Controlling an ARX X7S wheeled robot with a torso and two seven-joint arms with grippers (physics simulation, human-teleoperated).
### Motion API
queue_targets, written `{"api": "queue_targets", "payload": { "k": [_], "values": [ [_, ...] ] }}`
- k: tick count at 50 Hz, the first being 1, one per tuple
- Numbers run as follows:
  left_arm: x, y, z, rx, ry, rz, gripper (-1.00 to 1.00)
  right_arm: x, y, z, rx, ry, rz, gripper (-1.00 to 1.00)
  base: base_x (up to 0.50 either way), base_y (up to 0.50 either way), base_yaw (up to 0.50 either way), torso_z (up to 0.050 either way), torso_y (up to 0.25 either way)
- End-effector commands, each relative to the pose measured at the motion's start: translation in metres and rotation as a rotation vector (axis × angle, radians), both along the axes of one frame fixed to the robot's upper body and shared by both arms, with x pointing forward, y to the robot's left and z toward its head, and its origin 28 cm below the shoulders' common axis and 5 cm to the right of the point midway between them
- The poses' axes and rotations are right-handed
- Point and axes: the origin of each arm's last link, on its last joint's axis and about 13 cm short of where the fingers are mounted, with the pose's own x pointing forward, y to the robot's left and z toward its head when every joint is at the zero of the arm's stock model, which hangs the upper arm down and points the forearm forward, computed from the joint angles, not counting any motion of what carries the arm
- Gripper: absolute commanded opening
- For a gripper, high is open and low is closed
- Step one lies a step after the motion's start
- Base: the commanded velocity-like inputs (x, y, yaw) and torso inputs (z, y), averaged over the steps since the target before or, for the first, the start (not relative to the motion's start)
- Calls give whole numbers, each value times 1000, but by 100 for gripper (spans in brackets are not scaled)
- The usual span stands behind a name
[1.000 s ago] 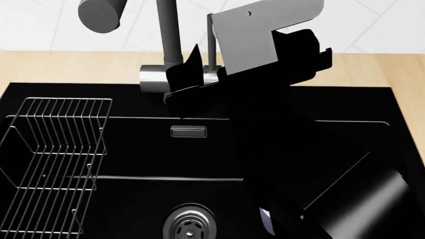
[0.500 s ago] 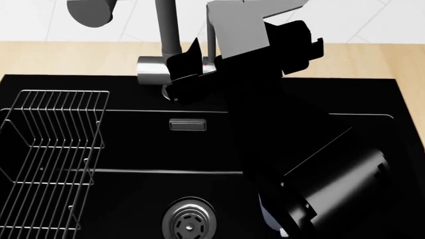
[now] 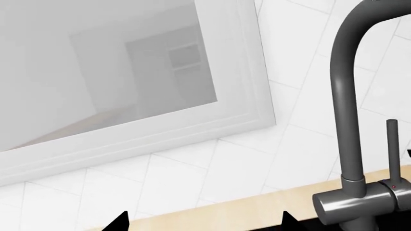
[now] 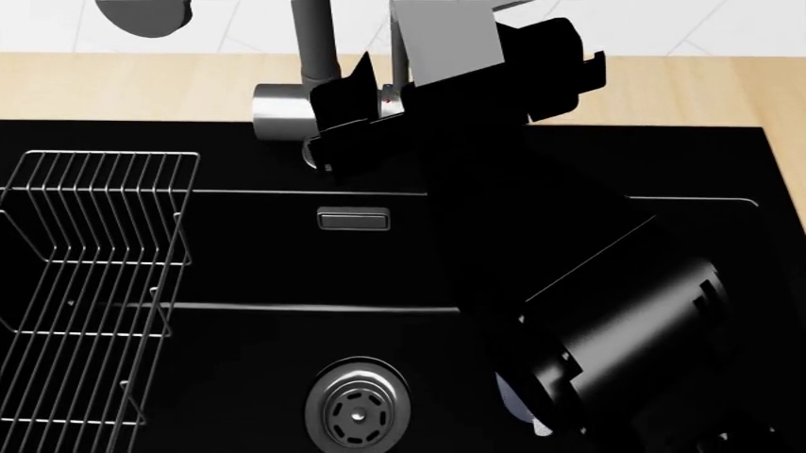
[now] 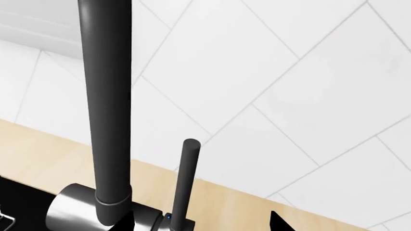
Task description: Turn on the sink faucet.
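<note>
The sink faucet has a dark grey spout (image 4: 315, 42), a brushed-steel body (image 4: 277, 111) and a thin upright lever (image 4: 399, 61), at the far edge of the black sink (image 4: 252, 274). My right gripper (image 4: 381, 111) is at the body, open. In the right wrist view the lever (image 5: 186, 183) stands between its two fingertips (image 5: 126, 220), nearer one of them, beside the spout (image 5: 106, 96). My left gripper (image 3: 203, 222) is open and empty, facing the wall, with the faucet (image 3: 350, 120) off to one side. It does not show in the head view.
A wire rack (image 4: 89, 283) sits in the sink's left part. A round steel drain (image 4: 359, 411) and an overflow plate (image 4: 354, 221) are in the basin. My right arm (image 4: 605, 321) crosses the right half. A wooden counter (image 4: 126, 85) and a tiled wall (image 5: 289, 72) lie behind.
The head view has shifted, so faucet and sink sit higher in the picture and the spout's end leaves at the top. My right gripper stays at the faucet body.
</note>
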Motion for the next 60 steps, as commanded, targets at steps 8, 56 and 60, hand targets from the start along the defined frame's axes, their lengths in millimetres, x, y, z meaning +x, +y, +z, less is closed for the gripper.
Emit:
{"api": "queue_targets", "payload": {
  "k": [8, 56, 60],
  "values": [
    [-2, 0, -2, -3, 4, -6, 100, 19, -1, 0, 23, 23, -19, 100, 0, 0, 0, 0, 0],
    [-8, 0, -4, -8, 1, -9, 100, 39, 5, 2, 25, 42, -16, 100, 0, 0, 0, 12, -51],
    [-9, 0, -4, -13, 3, -10, 100, 42, -3, -4, 43, 52, -41, 100, 0, 0, 0, 0, 0]
  ]
}}
